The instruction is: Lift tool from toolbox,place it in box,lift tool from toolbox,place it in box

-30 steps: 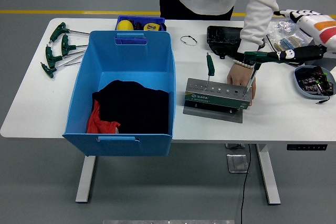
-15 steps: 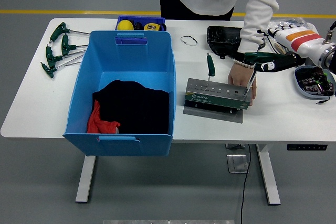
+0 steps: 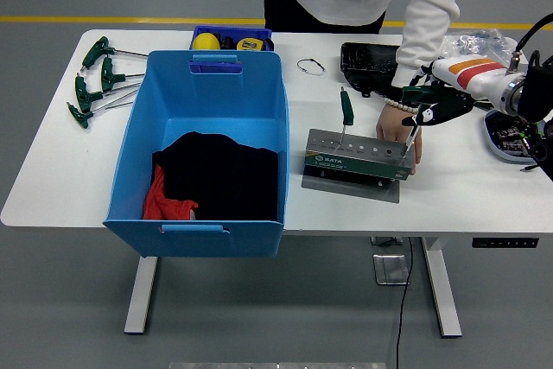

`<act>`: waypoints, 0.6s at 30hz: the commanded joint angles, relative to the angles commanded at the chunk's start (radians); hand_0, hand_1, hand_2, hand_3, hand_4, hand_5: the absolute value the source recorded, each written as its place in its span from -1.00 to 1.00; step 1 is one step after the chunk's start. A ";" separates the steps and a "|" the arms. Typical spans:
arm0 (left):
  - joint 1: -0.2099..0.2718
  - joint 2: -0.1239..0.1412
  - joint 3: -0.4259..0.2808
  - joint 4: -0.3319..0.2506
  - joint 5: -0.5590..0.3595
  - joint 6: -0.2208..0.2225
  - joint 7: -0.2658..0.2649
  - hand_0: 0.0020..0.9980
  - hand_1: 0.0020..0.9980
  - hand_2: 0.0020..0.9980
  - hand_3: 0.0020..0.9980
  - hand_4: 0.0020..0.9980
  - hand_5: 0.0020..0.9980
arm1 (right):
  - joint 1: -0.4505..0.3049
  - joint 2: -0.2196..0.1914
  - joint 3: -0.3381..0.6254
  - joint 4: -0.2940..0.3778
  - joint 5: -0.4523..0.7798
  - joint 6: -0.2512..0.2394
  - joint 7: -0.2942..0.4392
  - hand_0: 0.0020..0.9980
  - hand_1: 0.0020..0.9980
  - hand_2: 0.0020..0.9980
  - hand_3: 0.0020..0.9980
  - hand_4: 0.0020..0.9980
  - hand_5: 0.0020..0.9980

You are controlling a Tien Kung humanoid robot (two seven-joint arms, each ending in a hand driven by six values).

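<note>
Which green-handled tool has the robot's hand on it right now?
The right-hand tool in the tool stand, gripped by the right hand; the other upright one stands free.

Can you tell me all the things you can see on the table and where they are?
blue box: one, left-centre, dark and red cloth inside
tool rack: one, grey-green, right-centre
upright screwdriver: one, green handle, in rack
T-handle tools: several, green, far left
small tray: one, blue, behind box
black case: one, far edge
person's hand: one, steadying rack
right hand: black, gripping second screwdriver, green handle, in rack
</note>
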 joint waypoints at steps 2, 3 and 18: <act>0.000 0.001 0.005 0.000 -0.006 0.000 -0.002 0.04 0.06 0.11 0.41 0.46 0.35 | -0.002 0.004 0.002 -0.002 0.011 -0.006 -0.004 0.24 0.00 -0.11 0.24 1.00 0.64; 0.000 0.001 0.005 0.000 -0.005 0.001 -0.002 0.04 0.06 0.11 0.41 0.46 0.35 | -0.003 0.008 0.002 -0.004 0.012 -0.011 -0.008 0.24 0.00 -0.11 0.24 1.00 0.64; -0.003 0.002 0.004 0.000 -0.011 0.003 -0.006 0.03 0.05 0.09 0.40 0.45 0.34 | -0.007 0.018 -0.009 -0.030 0.031 -0.037 -0.064 -0.18 -0.27 -0.33 -0.21 1.00 1.00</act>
